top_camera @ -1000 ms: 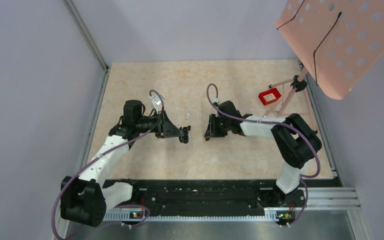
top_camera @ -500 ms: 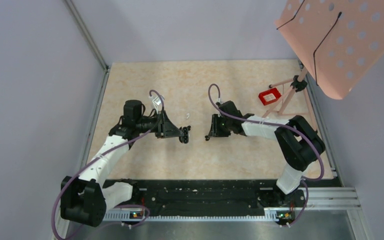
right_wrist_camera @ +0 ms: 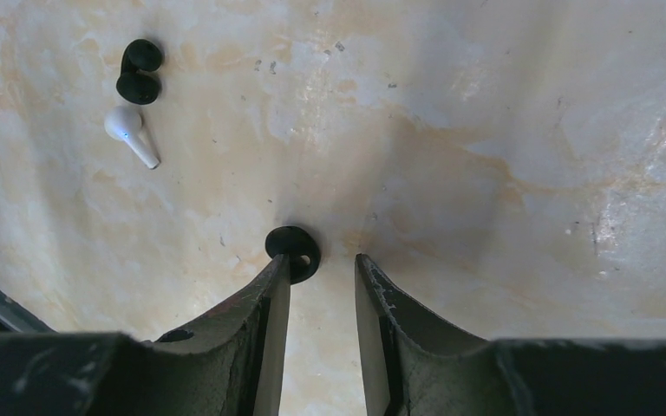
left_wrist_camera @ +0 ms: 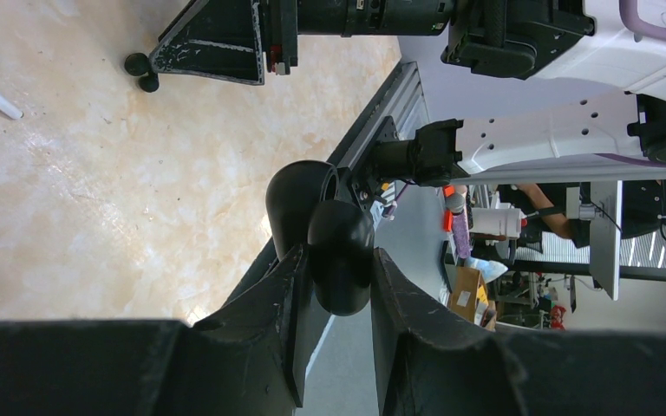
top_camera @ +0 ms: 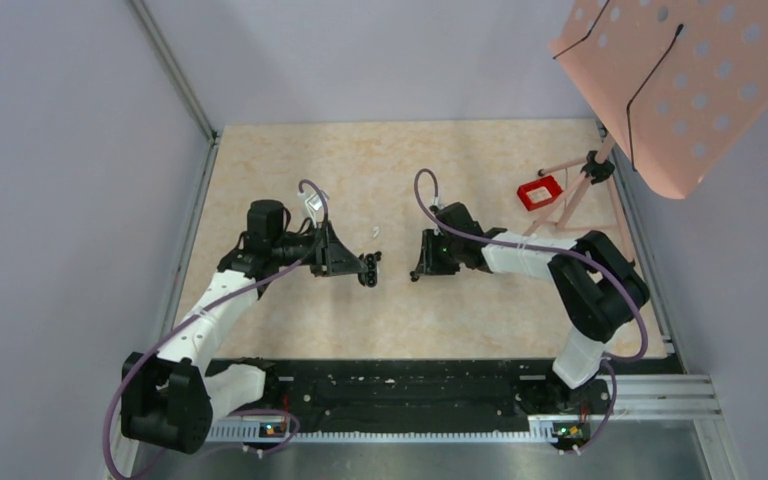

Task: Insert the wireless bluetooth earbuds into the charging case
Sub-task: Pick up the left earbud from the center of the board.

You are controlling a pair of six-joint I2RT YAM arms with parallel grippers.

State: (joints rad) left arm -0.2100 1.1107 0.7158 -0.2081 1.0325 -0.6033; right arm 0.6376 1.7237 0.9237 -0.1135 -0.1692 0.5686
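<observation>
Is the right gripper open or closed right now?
Open. The right gripper shows bare table between its fingers; the black earbud lies at one fingertip, not between them.

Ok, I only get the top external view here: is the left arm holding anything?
Observer: Yes, the left wrist view shows the left gripper shut on a black rounded charging case.
Operator: Has the right one got a bud?
Observer: No. The right gripper has its jaws apart; a black earbud lies on the table at the tip of one jaw, not between them.
Operator: Any white ones?
Observer: One white stemmed earbud, a small blue dot on its head, lies apart from the jaws.
</observation>
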